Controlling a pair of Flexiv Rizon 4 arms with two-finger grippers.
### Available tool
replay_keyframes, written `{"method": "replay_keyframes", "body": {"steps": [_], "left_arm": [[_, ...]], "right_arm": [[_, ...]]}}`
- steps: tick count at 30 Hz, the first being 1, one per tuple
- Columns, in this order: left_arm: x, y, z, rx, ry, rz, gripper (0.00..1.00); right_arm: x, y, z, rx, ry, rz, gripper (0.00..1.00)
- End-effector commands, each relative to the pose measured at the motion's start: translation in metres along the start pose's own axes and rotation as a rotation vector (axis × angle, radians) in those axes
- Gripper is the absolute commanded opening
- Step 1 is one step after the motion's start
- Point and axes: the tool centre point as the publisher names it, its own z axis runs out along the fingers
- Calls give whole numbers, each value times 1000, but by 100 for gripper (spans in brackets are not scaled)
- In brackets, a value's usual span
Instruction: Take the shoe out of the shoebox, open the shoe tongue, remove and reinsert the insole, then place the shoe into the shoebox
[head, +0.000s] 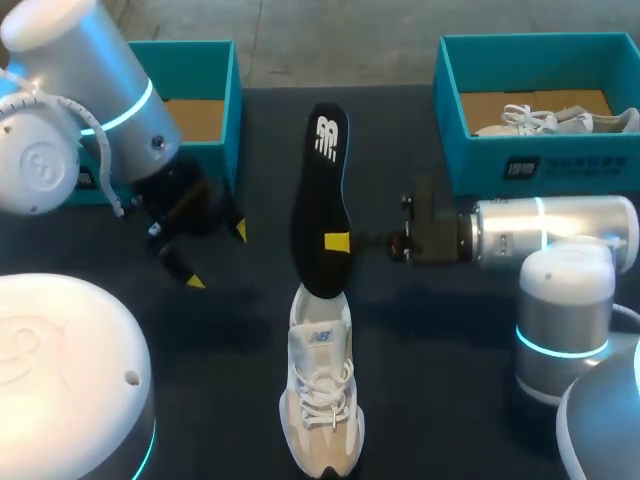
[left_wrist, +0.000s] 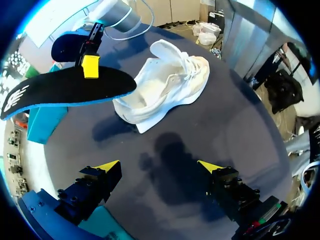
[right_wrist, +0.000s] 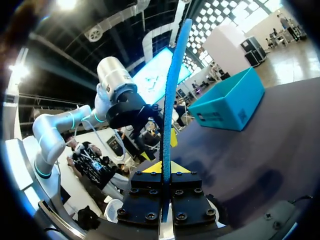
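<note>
Black desk (head: 450, 330) is occupied at its near edge, midway, by the white shoe (head: 322, 400), toe nearward. Over its heel opening the insole (head: 320, 200) is held lengthwise in line with it, clamped by the right pincer (head: 340, 242); the left pincer (head: 217, 256) is spread apart, empty.

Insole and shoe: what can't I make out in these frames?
- Head view: the insole covers the opening of the shoe, so whether they touch is unclear.
- Head view: the insole hides the far finger of the right claw.
- Head view: the left arm covers part of the left shoebox.
</note>
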Motion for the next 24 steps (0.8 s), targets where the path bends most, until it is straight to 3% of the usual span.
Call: {"method": "replay_keyframes", "body": {"steps": [1, 24], "left_arm": [[1, -2, 10, 1, 12, -14, 100], [12, -13, 40, 15, 143, -224, 100]], "right_arm": [[-1, -3, 10, -9, 6, -10, 0], [4, -18, 15, -19, 31, -20, 0]]}}
